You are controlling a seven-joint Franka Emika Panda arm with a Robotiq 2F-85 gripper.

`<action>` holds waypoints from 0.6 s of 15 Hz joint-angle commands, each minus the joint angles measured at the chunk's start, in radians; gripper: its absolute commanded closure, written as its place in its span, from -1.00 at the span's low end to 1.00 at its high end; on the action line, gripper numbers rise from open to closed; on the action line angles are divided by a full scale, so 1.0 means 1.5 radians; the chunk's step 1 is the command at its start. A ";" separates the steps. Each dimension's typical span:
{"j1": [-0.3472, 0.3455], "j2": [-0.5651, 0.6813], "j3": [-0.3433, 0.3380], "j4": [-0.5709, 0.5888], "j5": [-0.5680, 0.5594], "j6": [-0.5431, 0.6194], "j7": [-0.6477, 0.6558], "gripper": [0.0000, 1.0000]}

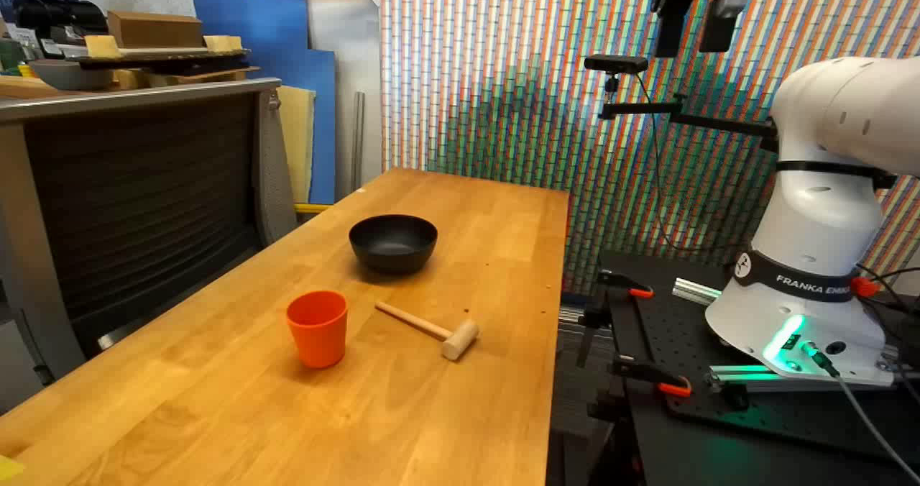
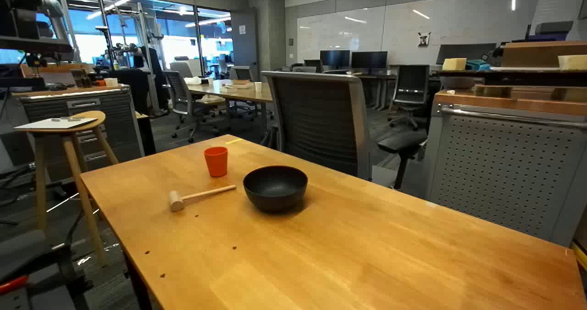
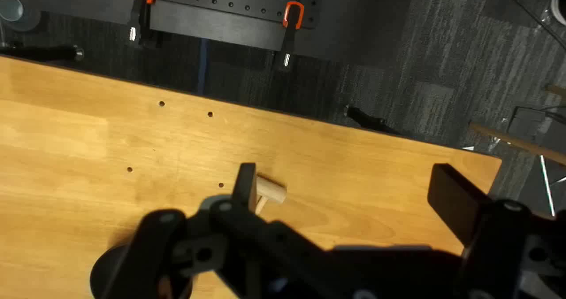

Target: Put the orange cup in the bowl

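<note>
The orange cup [image 1: 318, 330] stands upright on the wooden table and also shows in an exterior view [image 2: 216, 162]. The black bowl [image 1: 393, 245] sits upright near it, apart from it, and shows in an exterior view [image 2: 275, 190]; nothing shows inside it. My gripper [image 1: 692, 49] is high above the scene, open and empty. In the wrist view the gripper [image 3: 342, 175] has its two fingers wide apart with table and the mallet's head between them. Part of the bowl [image 3: 106, 268] shows at the lower left there, partly behind the gripper. The cup is not visible in the wrist view.
A small wooden mallet [image 1: 438, 330] lies on the table [image 1: 460, 428] near the cup and bowl. Its head [image 3: 272, 189] shows beside a finger in the wrist view. A dark mesh chair [image 2: 316, 122] stands against the table's long edge. Orange-tipped clamps [image 1: 672, 385] hold the robot's base plate.
</note>
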 commanded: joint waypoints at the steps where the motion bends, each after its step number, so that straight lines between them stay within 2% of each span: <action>1: -0.009 0.000 0.005 0.003 0.004 -0.002 -0.005 -1.00; 4: -0.015 0.000 -0.002 0.009 -0.002 -0.007 -0.007 -1.00; 6: -0.029 0.038 -0.002 0.009 -0.006 0.036 -0.007 -1.00; 9: -0.028 0.156 0.014 -0.006 0.014 0.188 -0.013 -1.00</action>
